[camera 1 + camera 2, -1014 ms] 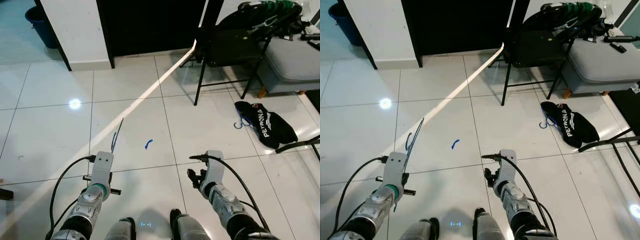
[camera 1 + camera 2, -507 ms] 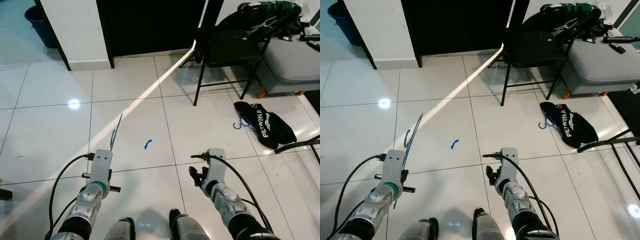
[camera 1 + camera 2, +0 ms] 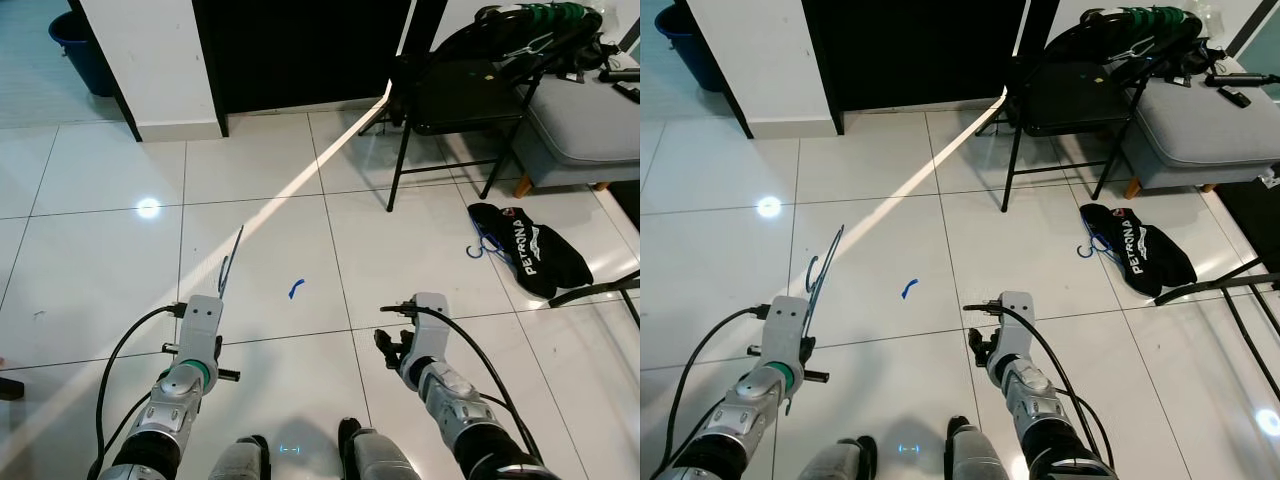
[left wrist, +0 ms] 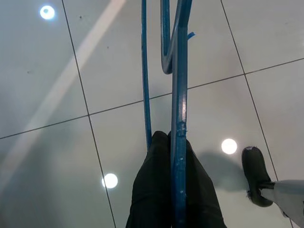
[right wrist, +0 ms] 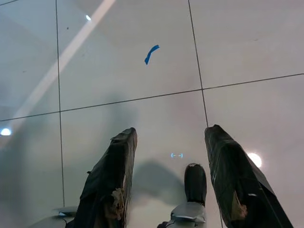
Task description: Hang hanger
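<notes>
While left claw [image 4: 173,190] pinches thin blue wire hanger [image 4: 176,71], right claw [image 5: 173,185] gapes empty.

Home interior, living area. Glossy white floor tiles [image 3: 260,180] with dark grout lines and ceiling-light reflections. White wall section [image 3: 150,60] beside dark doorway [image 3: 300,50]. Black folding chair [image 3: 450,95] piled with hangers and clothing. Grey upholstered sofa [image 3: 590,120] on short wooden legs, near the chair. Black printed shirt [image 3: 535,250] lying on the floor near the sofa. Blue bin [image 3: 85,45] in the far corner past the wall. Scrap of blue tape [image 3: 295,288] on a tile.
</notes>
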You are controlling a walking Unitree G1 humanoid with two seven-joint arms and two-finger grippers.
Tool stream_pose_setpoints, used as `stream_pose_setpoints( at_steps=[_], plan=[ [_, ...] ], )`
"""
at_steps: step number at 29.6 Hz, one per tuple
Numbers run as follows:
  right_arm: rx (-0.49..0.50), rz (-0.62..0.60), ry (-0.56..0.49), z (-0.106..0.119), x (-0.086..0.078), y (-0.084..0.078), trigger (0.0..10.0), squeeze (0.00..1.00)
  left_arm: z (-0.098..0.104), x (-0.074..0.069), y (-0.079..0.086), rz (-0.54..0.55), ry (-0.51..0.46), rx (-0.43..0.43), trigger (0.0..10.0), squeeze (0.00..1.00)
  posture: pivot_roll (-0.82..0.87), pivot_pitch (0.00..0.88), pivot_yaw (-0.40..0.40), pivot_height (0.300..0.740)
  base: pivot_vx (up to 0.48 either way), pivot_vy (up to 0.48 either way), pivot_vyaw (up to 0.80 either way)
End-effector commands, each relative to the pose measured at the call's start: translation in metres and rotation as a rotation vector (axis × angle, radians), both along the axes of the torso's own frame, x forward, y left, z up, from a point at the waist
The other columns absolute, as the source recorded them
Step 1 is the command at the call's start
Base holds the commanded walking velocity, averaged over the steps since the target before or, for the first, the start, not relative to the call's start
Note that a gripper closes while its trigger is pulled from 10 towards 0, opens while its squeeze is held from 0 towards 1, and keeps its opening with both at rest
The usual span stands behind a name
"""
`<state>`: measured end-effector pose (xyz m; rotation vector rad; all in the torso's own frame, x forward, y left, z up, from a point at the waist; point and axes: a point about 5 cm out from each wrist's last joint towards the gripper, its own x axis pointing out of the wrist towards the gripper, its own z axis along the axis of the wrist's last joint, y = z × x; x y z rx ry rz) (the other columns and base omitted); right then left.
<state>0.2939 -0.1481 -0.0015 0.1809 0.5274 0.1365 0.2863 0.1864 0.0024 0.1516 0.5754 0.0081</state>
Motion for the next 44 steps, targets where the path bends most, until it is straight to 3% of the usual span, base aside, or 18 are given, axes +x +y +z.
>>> stream_pose_setpoints(
  at_steps=[1, 44],
  plan=[
    [0.005, -0.011, 0.033, -0.0059, -0.0054, -0.0018, 10.0, 0.00, -0.0093, -0.0096, 0.0027, 0.007, 0.046, -0.002, 10.0, 0.00, 0.03, 0.179, 0.032, 0.740, 0.000, 0.000, 0.00],
    [-0.033, 0.033, 0.061, -0.0035, 0.0002, 0.0055, 10.0, 0.00, -0.0033, -0.0014, 0.0040, -0.017, 0.042, -0.003, 10.0, 0.00, 0.03, 0.158, 0.019, 0.740, 0.000, 0.000, 0.00]
  ],
)
